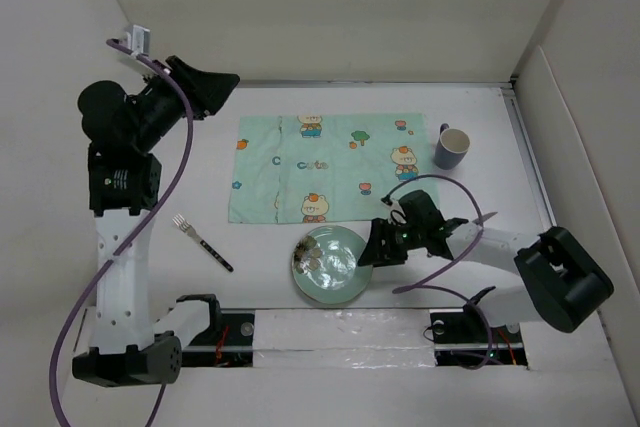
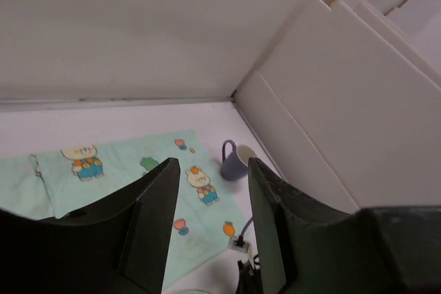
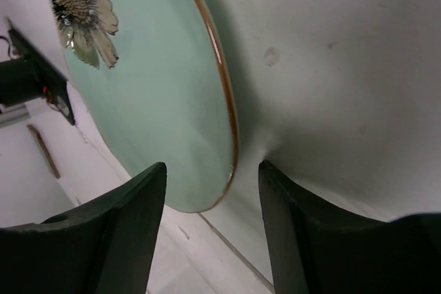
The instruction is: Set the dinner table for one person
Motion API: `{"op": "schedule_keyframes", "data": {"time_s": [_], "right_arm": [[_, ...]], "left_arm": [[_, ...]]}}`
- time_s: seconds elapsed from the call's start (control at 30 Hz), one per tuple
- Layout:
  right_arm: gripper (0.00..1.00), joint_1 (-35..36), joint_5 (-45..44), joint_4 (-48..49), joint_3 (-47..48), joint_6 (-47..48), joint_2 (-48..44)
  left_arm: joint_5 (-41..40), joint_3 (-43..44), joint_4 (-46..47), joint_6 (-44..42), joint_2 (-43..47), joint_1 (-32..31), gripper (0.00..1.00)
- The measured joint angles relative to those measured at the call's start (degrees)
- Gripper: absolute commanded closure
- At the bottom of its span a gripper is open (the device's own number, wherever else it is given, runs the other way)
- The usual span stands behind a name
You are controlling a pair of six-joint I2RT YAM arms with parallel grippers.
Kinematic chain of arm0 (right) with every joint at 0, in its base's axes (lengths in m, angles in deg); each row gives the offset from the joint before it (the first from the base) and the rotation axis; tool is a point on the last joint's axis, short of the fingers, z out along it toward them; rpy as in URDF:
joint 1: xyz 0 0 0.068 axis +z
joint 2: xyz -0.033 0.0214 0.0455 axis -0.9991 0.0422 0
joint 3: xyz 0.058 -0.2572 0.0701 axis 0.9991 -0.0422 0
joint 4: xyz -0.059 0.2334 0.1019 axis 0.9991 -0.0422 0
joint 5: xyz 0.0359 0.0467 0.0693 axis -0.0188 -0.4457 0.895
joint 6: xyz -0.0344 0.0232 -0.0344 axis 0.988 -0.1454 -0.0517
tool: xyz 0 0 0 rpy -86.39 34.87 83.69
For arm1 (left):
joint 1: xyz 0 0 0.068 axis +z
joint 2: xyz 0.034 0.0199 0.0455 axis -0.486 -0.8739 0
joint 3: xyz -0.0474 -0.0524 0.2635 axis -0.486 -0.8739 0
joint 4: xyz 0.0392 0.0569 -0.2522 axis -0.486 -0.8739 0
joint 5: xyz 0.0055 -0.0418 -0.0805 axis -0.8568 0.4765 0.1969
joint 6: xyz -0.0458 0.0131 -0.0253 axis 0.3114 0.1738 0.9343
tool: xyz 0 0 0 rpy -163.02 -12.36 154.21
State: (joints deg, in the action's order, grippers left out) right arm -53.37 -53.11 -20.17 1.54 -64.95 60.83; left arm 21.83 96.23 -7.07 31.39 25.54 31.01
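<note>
the right gripper [image 1: 370,249], fingers open, straddles the rim of the green plate [image 1: 335,284] by the near edge of the dinner table [image 1: 268,269], likely to grip it for the mat [image 1: 340,147]; the left gripper [image 2: 211,164] hangs open, empty, above the far-left corner.

**White panels enclosing a plain white tabletop**

Seen from above, a matte white tabletop [image 1: 490,222] fills the middle of the scene. Plain white panels wall it in on three sides: a back panel [image 1: 330,7] across the far side, a left panel [image 1: 40,77] and a right panel [image 1: 590,137]. The back and right panels meet in a straight seam at the far right corner. A thin dark line runs along the foot of the back panel. In the left wrist view, the right side shows flat white boards [image 2: 358,94] layered together, their edges stepped. A glossy white strip [image 1: 340,329] lies along the near edge. The light is soft and even, with faint shadows.
</note>
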Motion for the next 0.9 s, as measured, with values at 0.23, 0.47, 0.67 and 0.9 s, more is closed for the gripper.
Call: {"op": "schedule_keyframes", "data": {"time_s": [0.23,0.47,0.67,0.9], "right_arm": [[0.59,-0.55,5.18,13.35,-0.66,-3.74,8.31],[1.00,-2.49,6.64,17.05,-1.27,-5.05,11.28],[1.00,-4.02,6.05,7.17,0.33,-2.93,1.22],[1.00,-9.11,3.80,-3.23,13.99,-1.46,-3.17]], "left_arm": [[-11.23,3.82,-6.32,-8.96,-1.22,-8.98,0.53],[-18.64,4.42,-15.10,-14.67,-7.19,-15.45,0.50],[-32.74,3.96,-16.63,-19.78,-5.70,-22.21,0.44],[-39.82,6.32,-17.90,-22.53,-9.16,-29.20,0.43]]}}
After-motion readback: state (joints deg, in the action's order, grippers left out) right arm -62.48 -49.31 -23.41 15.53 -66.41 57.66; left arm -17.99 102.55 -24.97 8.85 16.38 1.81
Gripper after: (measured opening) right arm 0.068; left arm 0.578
